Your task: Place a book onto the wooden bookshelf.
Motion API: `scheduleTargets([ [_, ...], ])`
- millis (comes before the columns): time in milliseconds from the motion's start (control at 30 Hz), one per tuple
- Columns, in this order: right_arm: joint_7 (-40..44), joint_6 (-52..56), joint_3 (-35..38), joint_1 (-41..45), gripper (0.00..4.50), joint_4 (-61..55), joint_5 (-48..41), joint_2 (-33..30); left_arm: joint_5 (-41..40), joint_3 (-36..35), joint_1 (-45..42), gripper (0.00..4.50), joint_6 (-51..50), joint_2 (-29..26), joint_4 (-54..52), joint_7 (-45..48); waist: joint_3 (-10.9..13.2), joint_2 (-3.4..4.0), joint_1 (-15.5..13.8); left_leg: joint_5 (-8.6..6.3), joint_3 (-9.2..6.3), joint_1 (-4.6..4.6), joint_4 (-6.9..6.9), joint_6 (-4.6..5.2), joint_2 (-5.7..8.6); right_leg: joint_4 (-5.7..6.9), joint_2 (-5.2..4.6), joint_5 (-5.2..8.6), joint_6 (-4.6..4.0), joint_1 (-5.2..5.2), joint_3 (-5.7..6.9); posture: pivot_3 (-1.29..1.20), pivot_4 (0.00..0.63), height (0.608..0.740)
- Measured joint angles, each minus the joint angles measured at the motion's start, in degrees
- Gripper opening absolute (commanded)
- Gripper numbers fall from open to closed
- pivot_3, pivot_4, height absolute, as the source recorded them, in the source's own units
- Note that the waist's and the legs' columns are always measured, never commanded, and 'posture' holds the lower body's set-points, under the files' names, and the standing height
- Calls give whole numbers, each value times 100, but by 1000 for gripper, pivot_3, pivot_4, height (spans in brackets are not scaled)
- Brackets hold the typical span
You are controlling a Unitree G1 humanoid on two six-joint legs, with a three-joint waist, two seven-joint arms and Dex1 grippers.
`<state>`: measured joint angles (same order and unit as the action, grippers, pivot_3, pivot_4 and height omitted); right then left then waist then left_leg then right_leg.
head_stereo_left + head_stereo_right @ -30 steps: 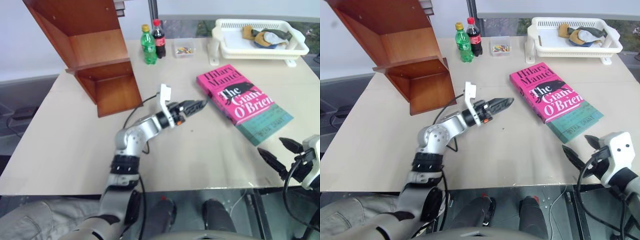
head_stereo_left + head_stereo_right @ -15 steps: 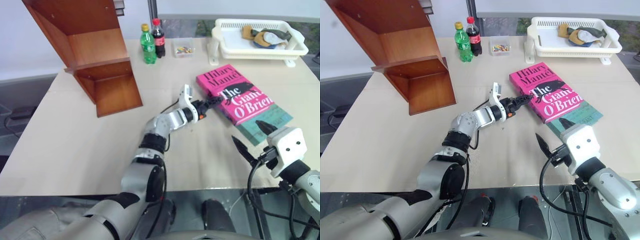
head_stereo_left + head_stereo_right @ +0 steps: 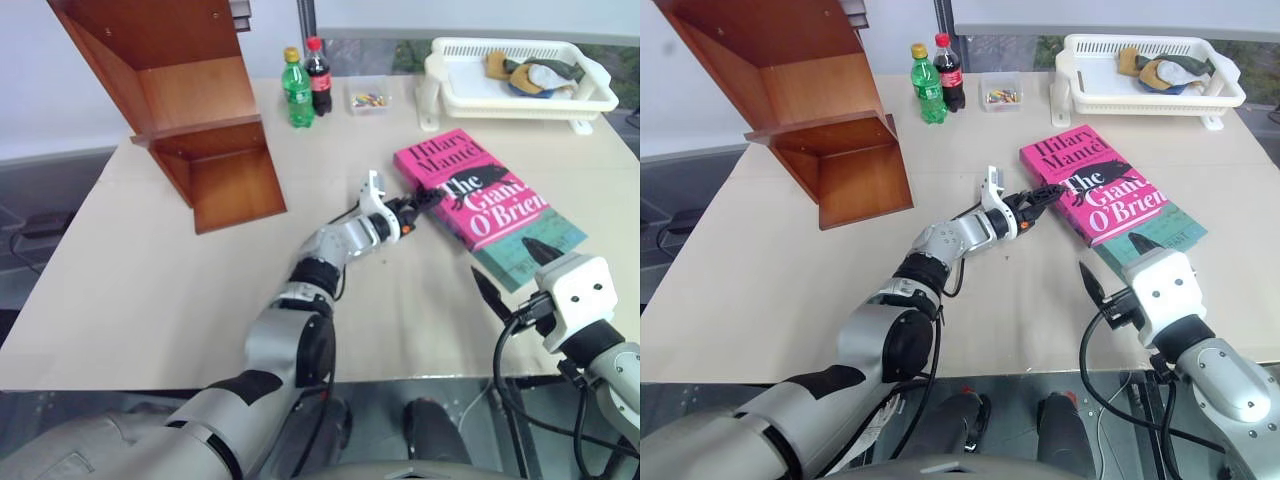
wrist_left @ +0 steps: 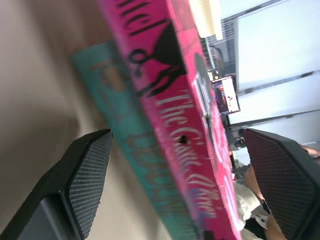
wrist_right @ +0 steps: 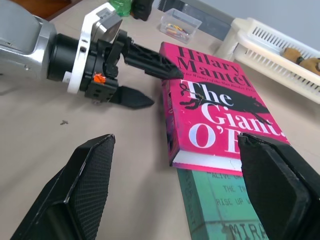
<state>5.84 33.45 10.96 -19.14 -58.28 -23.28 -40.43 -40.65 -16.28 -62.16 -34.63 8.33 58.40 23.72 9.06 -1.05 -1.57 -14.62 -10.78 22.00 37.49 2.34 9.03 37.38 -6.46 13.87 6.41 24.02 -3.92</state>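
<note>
Right wrist view, left fingers [image 5: 150, 82] spread astride pink book's [image 5: 220, 112] spine

We see that our left arm [image 3: 300, 300] is built of rounded silver-grey shells with black rings at the joints. Its wrist carries a white disc-shaped collar, a black block with a small orange mark, and a thin black cable looping beside it. Our left gripper [image 3: 418, 199] has two slim black pointed fingers. Our right gripper [image 3: 515, 275] sits on a white boxy housing with two small dark dots, with black cables below. The finger pads [image 5: 87, 187] have a fine grid texture.
</note>
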Motion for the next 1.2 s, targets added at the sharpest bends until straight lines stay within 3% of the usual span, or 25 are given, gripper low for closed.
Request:
scheduleTargets([
  [233, -121, -43, -2, -117, 4072, 0, 7, -54, 17, -109, -208, 957, 217, 18, 423, 134, 0, 0, 33, 0, -1, 0, 1, 0, 0, 1, 0, 0, 0, 0, 0, 0, 150, 740],
  [833, -326, -240, 3, -290, 4072, 0, -23, -200, 1, -399, -464, 957, 21, 42, 621, 180, 0, 0, 72, 0, -1, 0, 5, 0, 1, 7, 1, 0, 0, 1, -1, 0, 150, 740],
  [1000, -295, -206, 1, -155, 4072, 2, -44, -203, -189, -398, -310, 957, -692, 30, -330, 163, 0, 1, 84, 0, 0, -1, 6, 0, 0, 11, 1, 0, 0, 1, -3, 0, 150, 740],
  [1200, -131, 24, 3, 30, 4072, 5, -74, -192, -642, -399, 699, 957, -1759, -68, -2181, -163, -1, 2, 77, 1, 1, -2, 13, -1, -2, 24, 4, 0, -1, 4, -8, 0, 150, 740],
])
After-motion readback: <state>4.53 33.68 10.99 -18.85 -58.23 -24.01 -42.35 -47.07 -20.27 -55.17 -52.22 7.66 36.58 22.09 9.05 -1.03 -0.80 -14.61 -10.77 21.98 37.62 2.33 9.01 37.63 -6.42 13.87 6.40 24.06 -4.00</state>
